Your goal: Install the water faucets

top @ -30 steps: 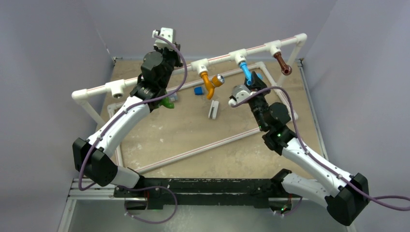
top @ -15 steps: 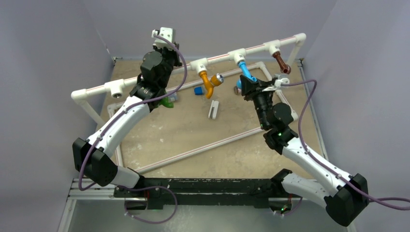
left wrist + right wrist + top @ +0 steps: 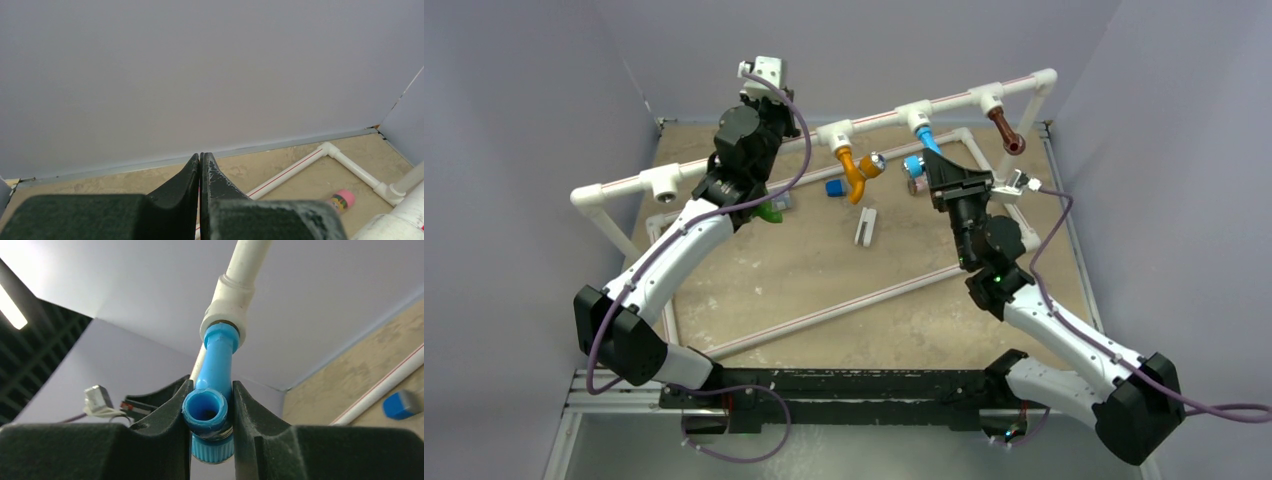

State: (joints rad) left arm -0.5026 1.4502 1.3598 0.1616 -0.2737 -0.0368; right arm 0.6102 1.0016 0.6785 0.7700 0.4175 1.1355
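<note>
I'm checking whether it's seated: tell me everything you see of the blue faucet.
The blue faucet looks like glossy plastic. A hexagonal collar atop its stem meets a white pipe fitting on the raised rail, between the orange faucet and the brown faucet. The stem slants down to a round open mouth with a blue ring below. The right gripper is shut on it, one finger on either side of that mouth. How deep it is screwed in cannot be told.

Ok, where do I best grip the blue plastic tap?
The round collar at its open mouth, from below, along the stem: the blue plastic tap hangs from the white pipe tee, so wrist roll should screw it. The right pincer grips there.
</note>
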